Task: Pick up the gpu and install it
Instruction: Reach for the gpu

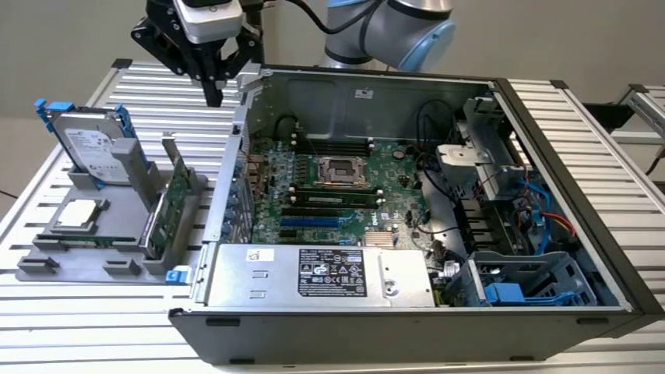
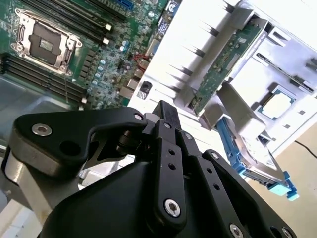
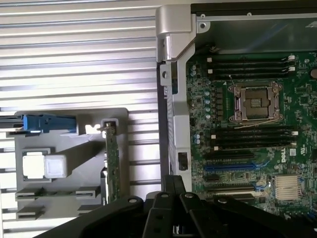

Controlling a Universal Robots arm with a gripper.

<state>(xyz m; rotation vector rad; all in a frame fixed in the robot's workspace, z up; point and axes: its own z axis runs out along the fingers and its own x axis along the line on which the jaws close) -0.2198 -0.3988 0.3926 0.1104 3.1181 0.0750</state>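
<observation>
The gpu (image 1: 167, 209) is a thin green card with a silver bracket at its far end. It stands on edge in a grey holder (image 1: 114, 265) at the exterior view's left. It appears as a slanted green board (image 2: 223, 69) in the second wrist view and edge-on (image 3: 113, 166) in the first wrist view. My gripper (image 1: 214, 97) hangs high above the slatted table, behind the holder and beside the case's rear corner. It is shut, holds nothing, and is well apart from the gpu. Its black fingers (image 2: 166, 111) press together, with their tips (image 3: 174, 182) well inside the picture.
The open computer case (image 1: 582, 312) lies on its side, showing the motherboard (image 1: 332, 187) with an empty processor socket and blue slot (image 1: 307, 221). The holder also carries a hard drive with blue rails (image 1: 92, 144) and a processor chip (image 1: 81, 214). A power supply (image 1: 322, 274) sits at the case's front.
</observation>
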